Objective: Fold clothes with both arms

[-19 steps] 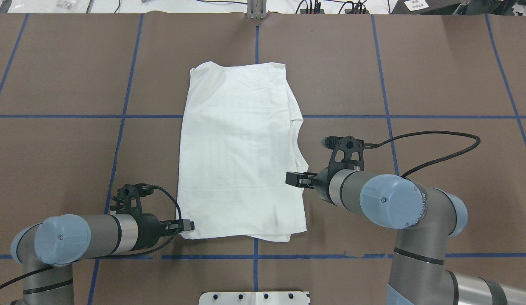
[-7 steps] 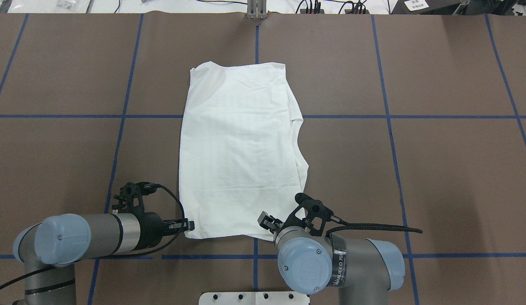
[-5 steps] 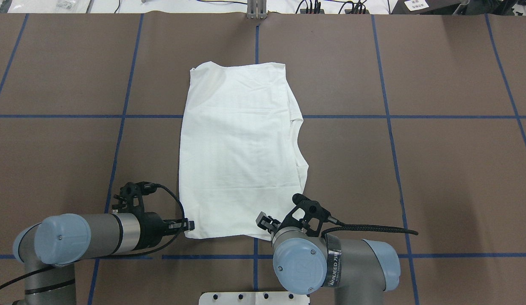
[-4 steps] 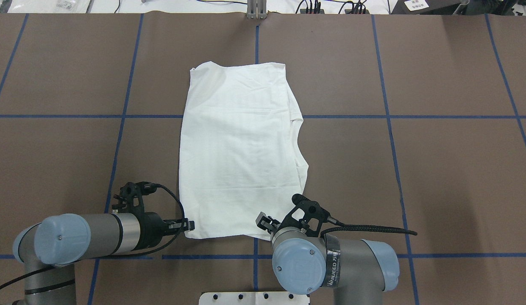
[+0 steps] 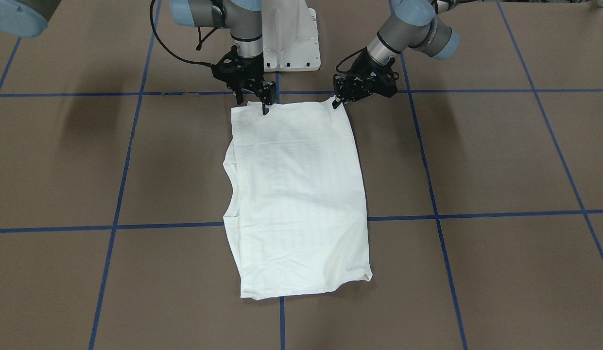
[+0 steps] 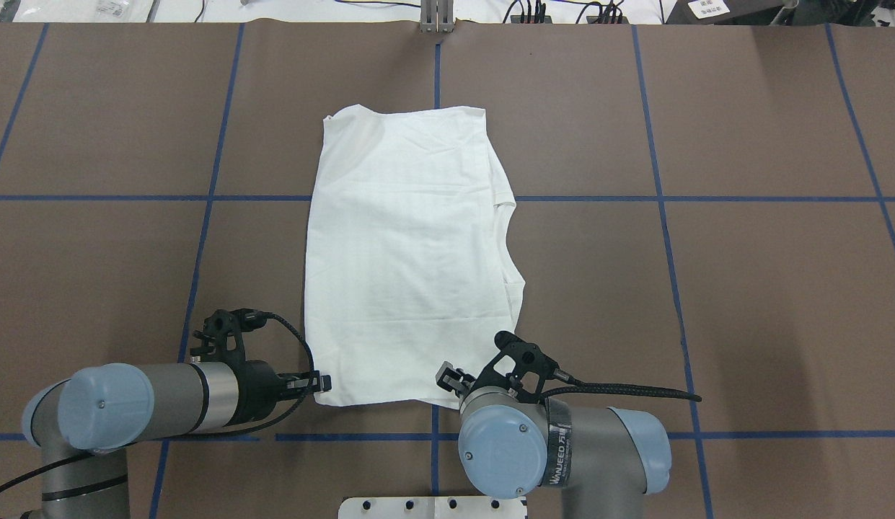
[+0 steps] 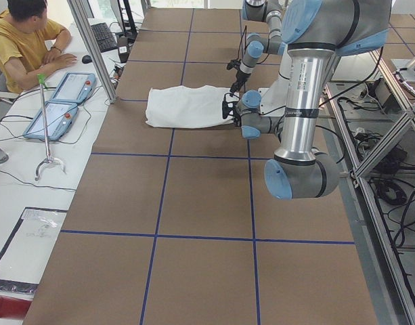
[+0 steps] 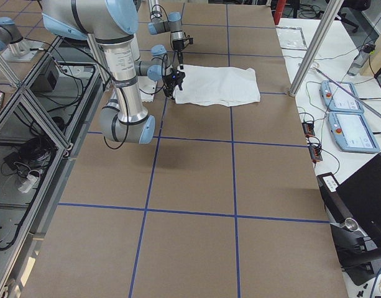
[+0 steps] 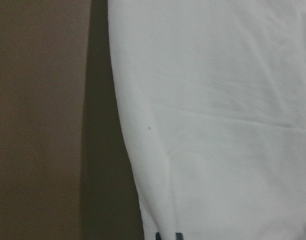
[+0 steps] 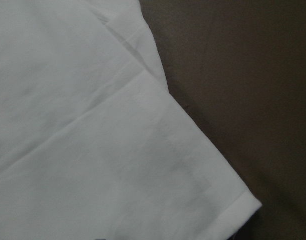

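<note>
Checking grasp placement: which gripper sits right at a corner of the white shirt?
The left gripper, at a robot-side corner of the white T-shirt. The right gripper is set in along that edge, short of its own corner.

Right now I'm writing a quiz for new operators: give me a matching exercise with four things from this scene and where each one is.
Things:
1. left gripper
2. right gripper
3. white T-shirt
4. person in a yellow shirt

Places:
A. seated at the side desk
B. at the shirt's near edge, a little in from its robot-right corner
C. lying flat on the brown table
D. at the shirt's near corner on the robot's left

Pairs: 1-D, 2-B, 3-C, 4-A
</note>
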